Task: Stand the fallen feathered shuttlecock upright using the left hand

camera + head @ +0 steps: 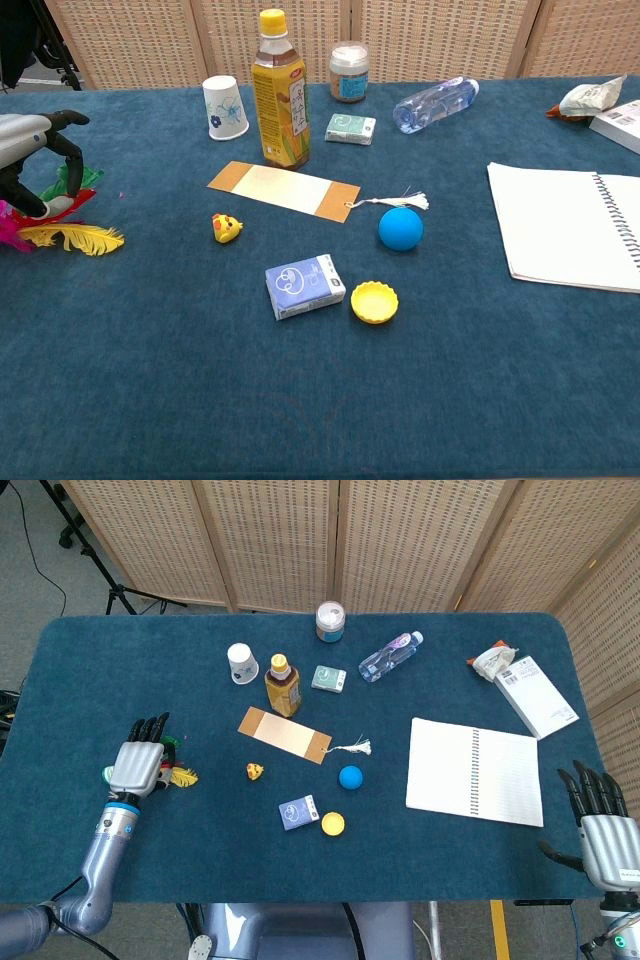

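The feathered shuttlecock lies on its side at the table's left, its yellow, red, green and pink feathers fanning out from under my left hand. That hand covers the shuttlecock's base, with its dark fingers curled down around it in the chest view. The base itself is mostly hidden, apart from a pale bit at the hand's left. My right hand hangs off the table's near right corner, fingers spread, holding nothing.
To the right of the shuttlecock lie a small yellow toy, a brown card, a blue box, a yellow cap and a blue ball. A bottle and paper cup stand farther back. A notebook lies at the right.
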